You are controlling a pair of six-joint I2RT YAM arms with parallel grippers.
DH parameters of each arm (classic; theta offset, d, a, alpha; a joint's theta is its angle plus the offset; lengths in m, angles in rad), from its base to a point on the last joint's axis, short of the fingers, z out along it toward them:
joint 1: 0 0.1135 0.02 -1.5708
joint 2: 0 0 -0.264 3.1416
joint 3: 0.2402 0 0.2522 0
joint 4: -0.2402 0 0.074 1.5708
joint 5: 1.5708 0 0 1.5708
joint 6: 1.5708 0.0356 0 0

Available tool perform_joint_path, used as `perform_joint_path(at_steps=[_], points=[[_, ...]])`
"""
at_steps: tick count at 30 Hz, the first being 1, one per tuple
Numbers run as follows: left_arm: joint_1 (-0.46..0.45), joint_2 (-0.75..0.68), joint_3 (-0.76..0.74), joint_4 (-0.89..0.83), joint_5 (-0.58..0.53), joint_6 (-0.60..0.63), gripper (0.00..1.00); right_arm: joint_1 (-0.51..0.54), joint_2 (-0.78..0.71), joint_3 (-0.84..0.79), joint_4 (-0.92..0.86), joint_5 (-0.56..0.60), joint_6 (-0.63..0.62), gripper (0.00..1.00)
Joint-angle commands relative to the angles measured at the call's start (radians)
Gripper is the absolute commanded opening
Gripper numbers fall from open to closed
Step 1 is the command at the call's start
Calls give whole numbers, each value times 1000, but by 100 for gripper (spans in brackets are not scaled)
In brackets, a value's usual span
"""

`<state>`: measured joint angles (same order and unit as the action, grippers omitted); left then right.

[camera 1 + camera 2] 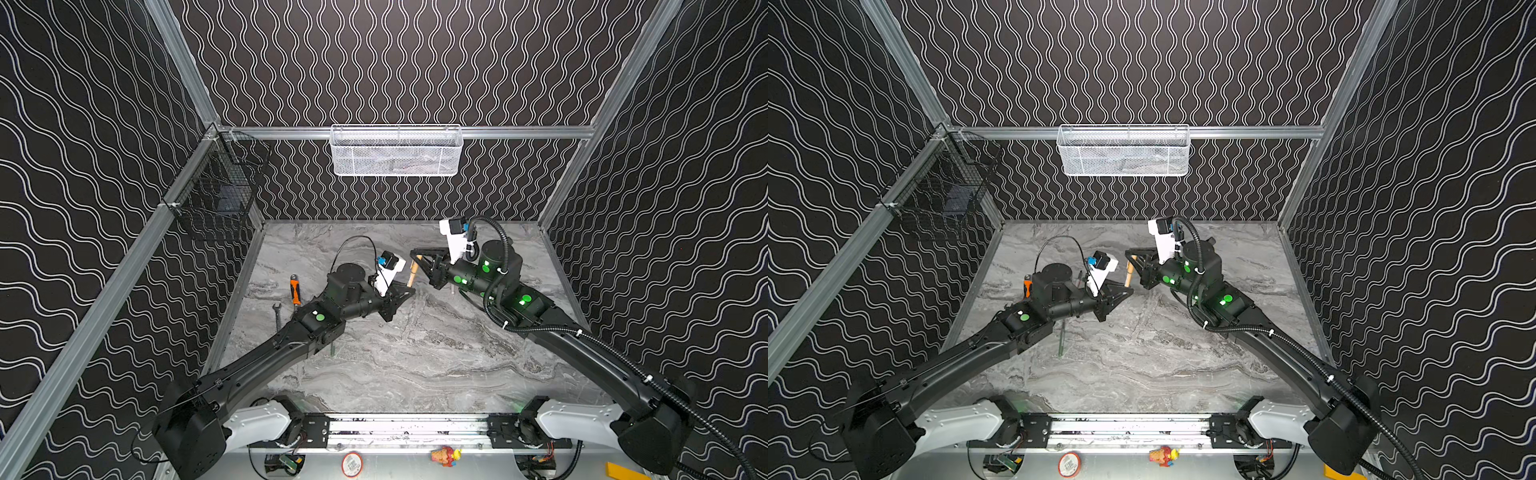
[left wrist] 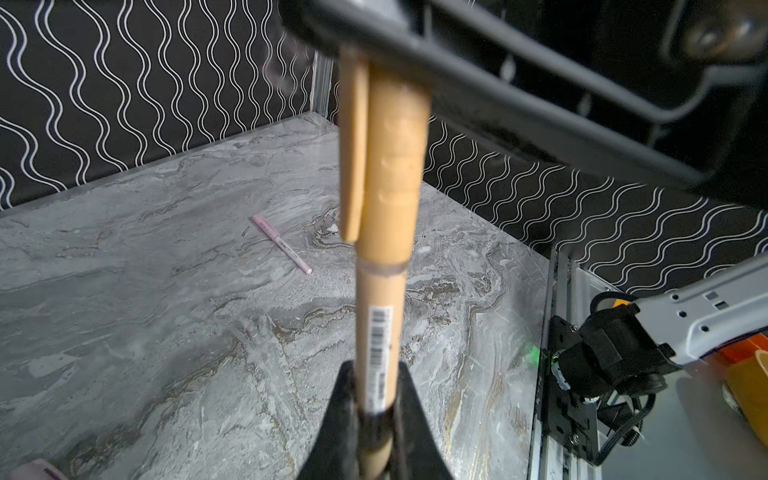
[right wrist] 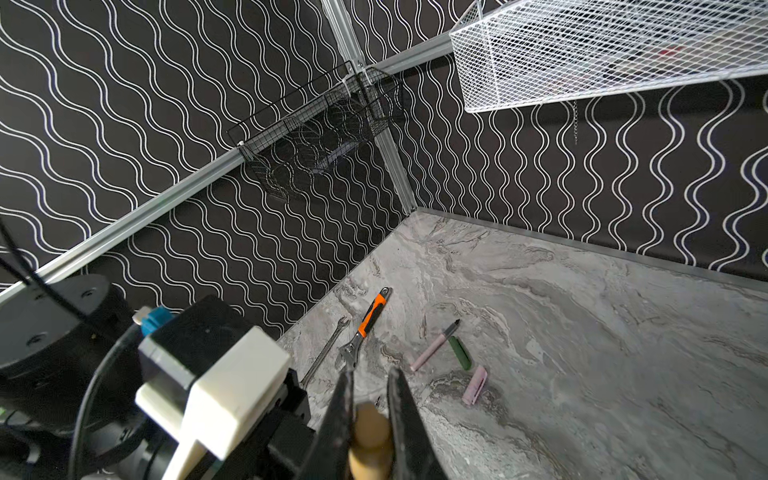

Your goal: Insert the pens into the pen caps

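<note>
2 grippers meet over the middle of the table on 1 tan pen (image 1: 412, 274), held above the surface at a tilt. The left gripper (image 1: 409, 291) is clamped on the barrel. The right gripper (image 1: 417, 257) is clamped on the end of the tan cap (image 2: 390, 166).

Both top views give only a short tan stretch between the 2 sets of jaws. The left wrist view shows the cap over the pen's front end, its rim at a clear ring on the barrel. It also shows a pale pink pen (image 2: 281, 244), pink from end to end, lying well apart on the table.

The right wrist view alone shows an uncapped pale pink pen (image 3: 432, 347), with the dark green cap (image 3: 460, 353) just beside its dark tip and a pale pink cap (image 3: 475, 384) near. The dark green pen (image 1: 1062, 338) shows in a top view, partly under the left arm.

Surface: grey marble-pattern table (image 1: 415, 374). An orange-handled wrench (image 1: 295, 289) and a spanner (image 1: 277, 316) lie by its left edge. Walls are black with white wavy lines. A white mesh basket (image 1: 397, 151) hangs on the rear rail and a black wire basket (image 1: 220, 187) on the left wall.
</note>
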<state>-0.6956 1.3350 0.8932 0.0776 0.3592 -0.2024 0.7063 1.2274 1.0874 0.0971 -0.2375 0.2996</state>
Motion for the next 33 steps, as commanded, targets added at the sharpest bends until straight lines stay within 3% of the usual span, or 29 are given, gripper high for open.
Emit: perform_joint_path(at_steps=[1, 19, 23, 29, 33], points=[[28, -9, 12, 261, -100, -74, 0, 33, 11, -29, -199, -80, 12, 7], [81, -28, 1, 291, -81, -106, 0, 93, 7, -107, -182, -36, 35, 9], [77, 3, 16, 285, -24, -121, 0, 91, 11, -36, -175, -9, 36, 17], [62, 37, 15, 298, 5, -133, 0, 90, 9, 138, -184, 101, -12, 43], [61, 24, 15, 289, -1, -130, 0, 91, -6, 192, -254, 112, -64, 47]])
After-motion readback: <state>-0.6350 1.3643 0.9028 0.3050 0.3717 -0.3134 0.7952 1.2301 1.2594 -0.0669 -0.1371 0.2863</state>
